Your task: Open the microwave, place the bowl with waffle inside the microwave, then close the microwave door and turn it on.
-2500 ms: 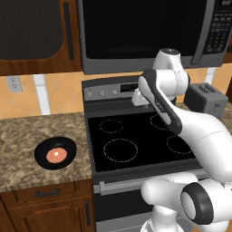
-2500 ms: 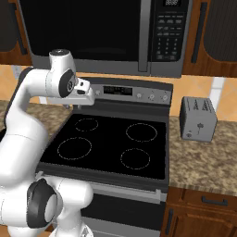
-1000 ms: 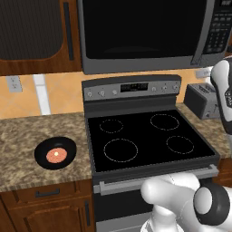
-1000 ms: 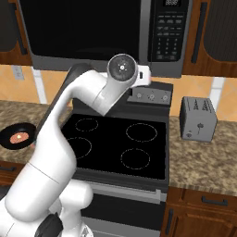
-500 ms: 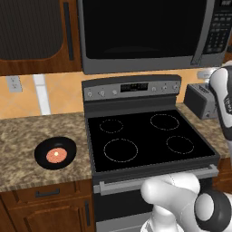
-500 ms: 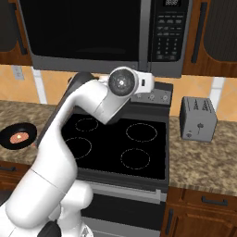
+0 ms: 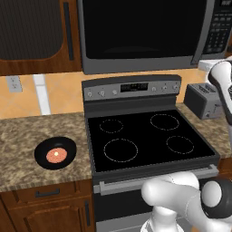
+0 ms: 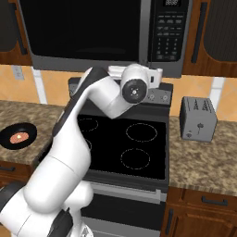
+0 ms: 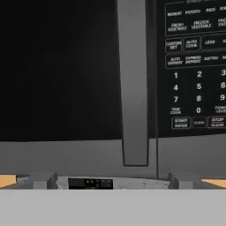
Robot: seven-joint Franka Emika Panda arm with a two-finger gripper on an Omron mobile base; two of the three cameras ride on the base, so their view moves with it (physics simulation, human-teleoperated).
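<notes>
Since a moment ago my wrist has swung further up and to the right, closer under the microwave (image 8: 106,32), while nothing else in the kitchen has shifted. My gripper (image 8: 155,76) is a white blocky hand beneath the microwave's lower grey trim, near the seam between door and keypad; its two fingers show at the bottom edge of the hand view, spread wide apart. In the hand view the microwave door (image 9: 62,70) is flat, glossy dark glass with a matte grey frame below it, and its handle (image 9: 133,84) is a long, smooth grey bar running from the top of the picture down onto the grey band of the frame — it lies straight ahead of my hand, not touched. Right of the handle sits the keypad (image 9: 194,66), black with small pale-lettered keys, its right side cut off by the picture's edge. The door is shut. The bowl with waffle (image 7: 55,153) rests well apart from me on the speckled granite counter (image 7: 27,140) left of the black glass stove (image 7: 145,138): a shallow round black bowl, the waffle (image 7: 55,155) an orange-brown disc at its centre, its grid too small to make out. A boxy grey toaster (image 8: 198,118) stands on the counter to the stove's right.
</notes>
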